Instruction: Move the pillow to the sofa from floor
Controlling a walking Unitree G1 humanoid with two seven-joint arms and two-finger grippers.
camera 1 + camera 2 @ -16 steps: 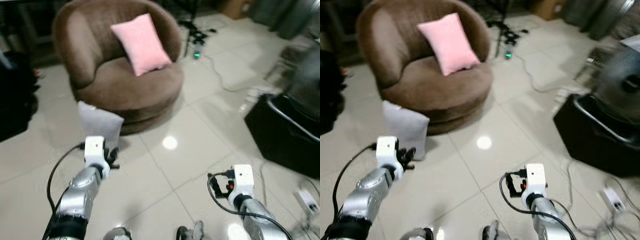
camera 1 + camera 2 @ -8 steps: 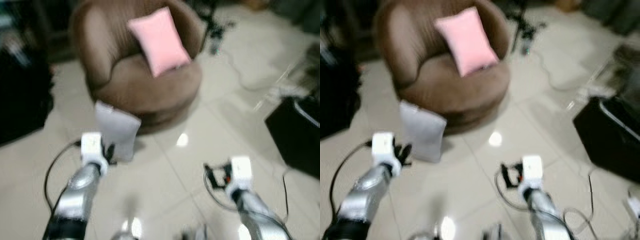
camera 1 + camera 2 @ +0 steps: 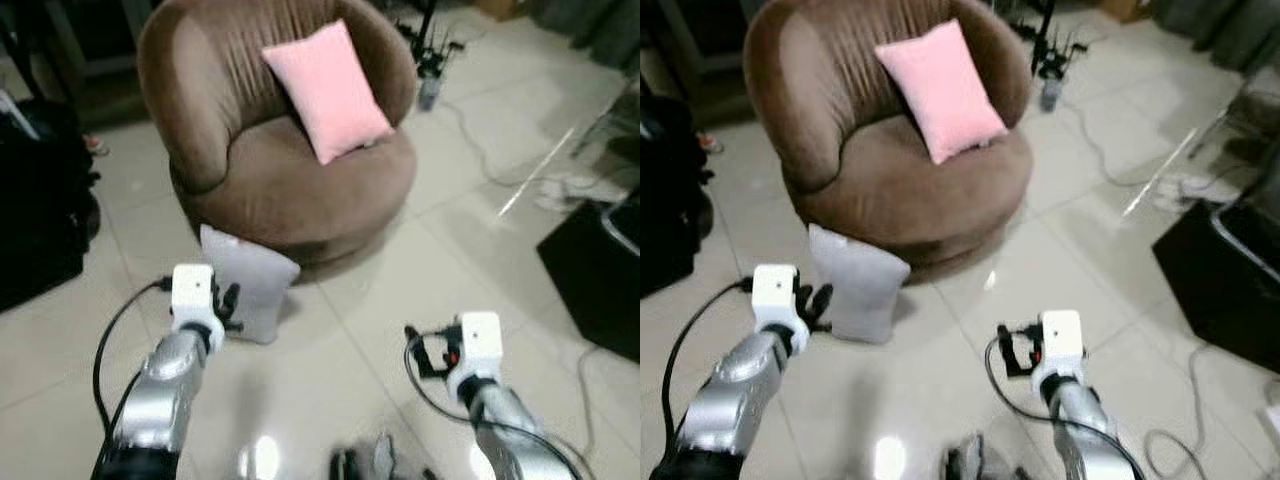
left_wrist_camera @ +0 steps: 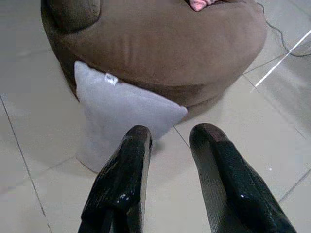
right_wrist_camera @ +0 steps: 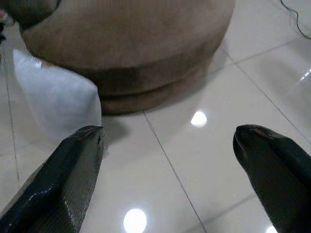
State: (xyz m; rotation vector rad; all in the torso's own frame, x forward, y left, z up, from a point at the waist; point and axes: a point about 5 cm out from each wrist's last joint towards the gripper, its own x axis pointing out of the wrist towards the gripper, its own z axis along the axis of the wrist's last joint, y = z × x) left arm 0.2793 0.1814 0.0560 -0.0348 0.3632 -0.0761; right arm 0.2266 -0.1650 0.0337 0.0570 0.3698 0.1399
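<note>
A grey pillow (image 3: pixel 250 285) stands on the tiled floor, leaning against the base of a round brown sofa chair (image 3: pixel 290 180). A pink pillow (image 3: pixel 328 90) rests upright on the sofa seat against the backrest. My left gripper (image 4: pixel 171 133) is open, its fingers a short way apart, just in front of the grey pillow (image 4: pixel 121 111) and not touching it. In the head view it hangs at the pillow's left edge (image 3: pixel 228 305). My right gripper (image 5: pixel 169 133) is wide open over bare floor, to the right of the grey pillow (image 5: pixel 58 97).
A black case (image 3: pixel 600 280) stands on the floor at the right. A black bag (image 3: pixel 40 220) sits at the left. Cables (image 3: pixel 490 150) and a stand's legs (image 3: pixel 430 50) lie behind the sofa at the right. Glossy tiles run between my arms.
The camera has moved and the blur is gone; sofa and grey pillow now sit lower and nearer. My left gripper is closer to the grey pillow's edge. Both grippers remain open.
</note>
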